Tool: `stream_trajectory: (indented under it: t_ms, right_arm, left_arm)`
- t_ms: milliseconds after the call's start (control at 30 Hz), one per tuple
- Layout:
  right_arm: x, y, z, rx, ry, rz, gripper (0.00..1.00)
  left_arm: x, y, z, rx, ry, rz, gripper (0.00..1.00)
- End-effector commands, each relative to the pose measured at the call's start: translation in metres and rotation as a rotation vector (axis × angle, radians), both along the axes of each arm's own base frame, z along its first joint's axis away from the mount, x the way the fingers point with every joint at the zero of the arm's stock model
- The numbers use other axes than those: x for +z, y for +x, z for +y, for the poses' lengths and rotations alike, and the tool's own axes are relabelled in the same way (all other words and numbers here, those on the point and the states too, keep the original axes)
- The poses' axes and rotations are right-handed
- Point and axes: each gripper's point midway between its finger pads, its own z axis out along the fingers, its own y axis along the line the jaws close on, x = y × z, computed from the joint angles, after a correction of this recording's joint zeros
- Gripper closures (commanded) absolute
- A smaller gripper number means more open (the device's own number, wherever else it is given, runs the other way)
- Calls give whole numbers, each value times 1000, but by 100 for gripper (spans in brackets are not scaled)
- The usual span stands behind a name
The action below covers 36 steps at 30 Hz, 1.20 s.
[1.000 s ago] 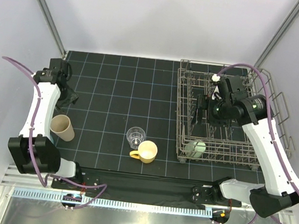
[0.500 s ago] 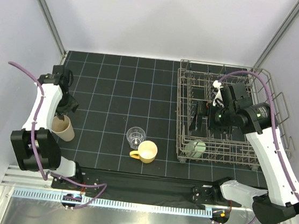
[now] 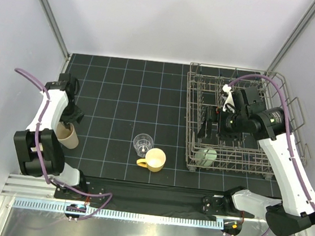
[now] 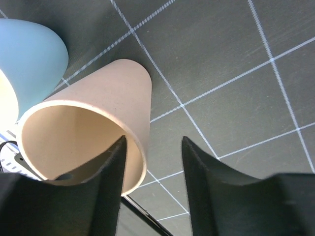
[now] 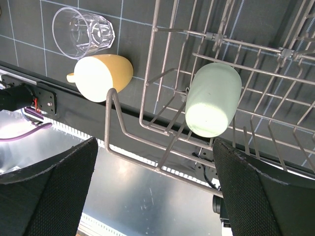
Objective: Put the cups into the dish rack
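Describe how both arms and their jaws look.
The left arm and right arm have white links, black joint housings and a purple cable looping alongside each. The jaws are black; the right pair looks woven-textured.

Overhead view and downward right wrist (nearer) share the dish rack (image 3: 244, 157) (image 5: 275, 113).

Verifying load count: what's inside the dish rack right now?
One pale green cup rests among the wires in the near-left corner of the dish rack. No other cup shows inside. The right arm covers part of the middle, so that patch can't be checked.
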Motion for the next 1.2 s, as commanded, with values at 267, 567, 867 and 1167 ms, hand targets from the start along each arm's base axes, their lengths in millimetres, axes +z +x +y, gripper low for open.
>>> stream_trajectory:
  t_ms: [267,567,867,1167]
  right_arm:
    - [14,0,-1,2,12,-40,3]
    - [20,3,1,4,23,-55,3]
    - [33,5,6,17,65,-97,3]
    - [81,2,20,79,197,-249,3]
  left_arm:
    - [-15,2,-9,12,-54,-30,90]
    - [22,24,-51,9,-261,-259,100]
    - [198,90,-170,-302,-747,-923,100]
    - [373,52,-318,-874,-1196,-1310,100]
